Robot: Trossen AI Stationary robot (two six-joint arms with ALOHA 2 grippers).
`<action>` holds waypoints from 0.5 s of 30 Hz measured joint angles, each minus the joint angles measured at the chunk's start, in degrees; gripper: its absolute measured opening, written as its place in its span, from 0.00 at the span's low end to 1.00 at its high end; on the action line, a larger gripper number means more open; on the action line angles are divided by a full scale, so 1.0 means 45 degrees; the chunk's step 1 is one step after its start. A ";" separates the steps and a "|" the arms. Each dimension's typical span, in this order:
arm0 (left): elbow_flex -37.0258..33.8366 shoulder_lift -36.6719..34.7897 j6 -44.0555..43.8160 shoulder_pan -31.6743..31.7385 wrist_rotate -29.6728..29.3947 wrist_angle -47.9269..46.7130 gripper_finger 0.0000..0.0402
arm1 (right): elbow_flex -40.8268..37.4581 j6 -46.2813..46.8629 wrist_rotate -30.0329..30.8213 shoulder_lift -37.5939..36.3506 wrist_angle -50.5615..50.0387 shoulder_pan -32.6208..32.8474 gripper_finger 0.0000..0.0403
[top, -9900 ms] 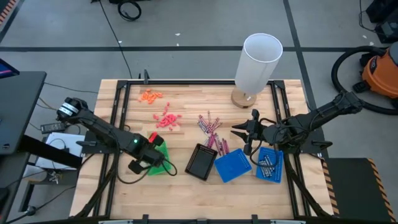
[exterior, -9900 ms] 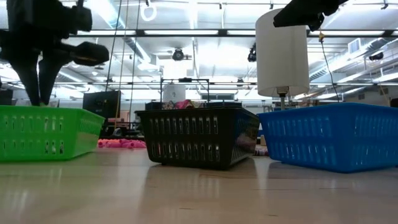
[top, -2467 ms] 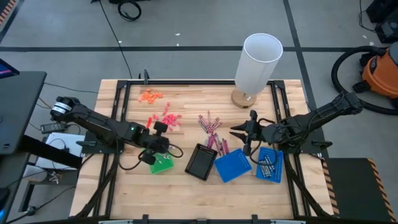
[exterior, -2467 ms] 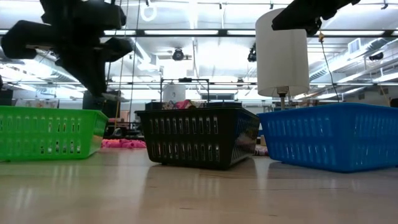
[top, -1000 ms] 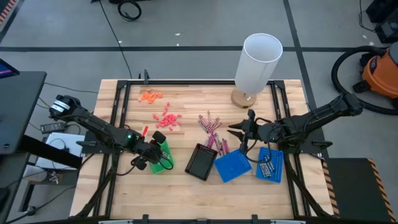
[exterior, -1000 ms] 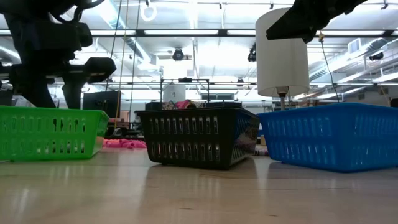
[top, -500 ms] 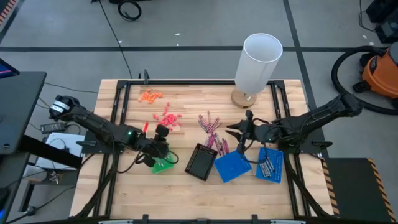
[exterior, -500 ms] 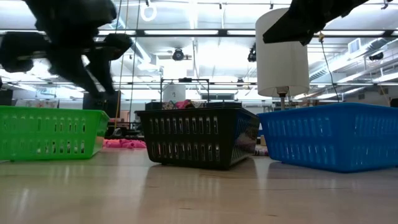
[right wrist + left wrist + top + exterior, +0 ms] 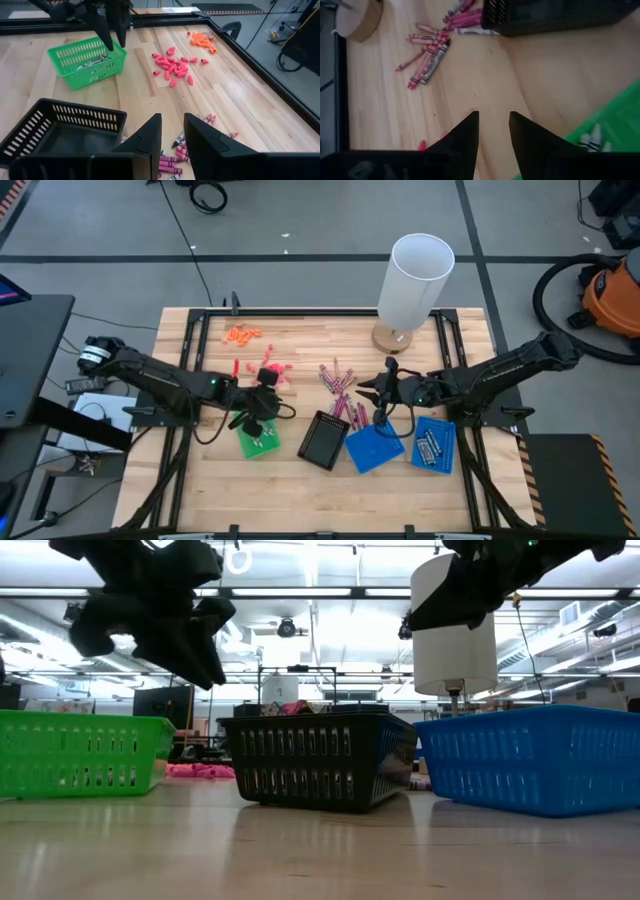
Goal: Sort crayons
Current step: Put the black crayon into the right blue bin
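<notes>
The crayons (image 9: 338,387) lie flat in a loose heap on the tabletop (image 9: 300,480) behind the black tray (image 9: 324,440), long axes fanned many ways, while the left gripper (image 9: 262,388) and right gripper (image 9: 378,394) hover slightly parted, both empty.

Grey concrete floor (image 9: 300,230) around the wooden table (image 9: 300,490); an orange vacuum (image 9: 612,290) at far right; black cables (image 9: 205,195) on the far floor; bright ceiling lights (image 9: 330,592) overhead.
</notes>
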 joint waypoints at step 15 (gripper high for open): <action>0.0005 0.0456 0.1371 0.1495 0.0955 0.1795 0.30 | 0.0000 -0.0161 -0.0261 0.0000 -0.0005 -0.0543 0.23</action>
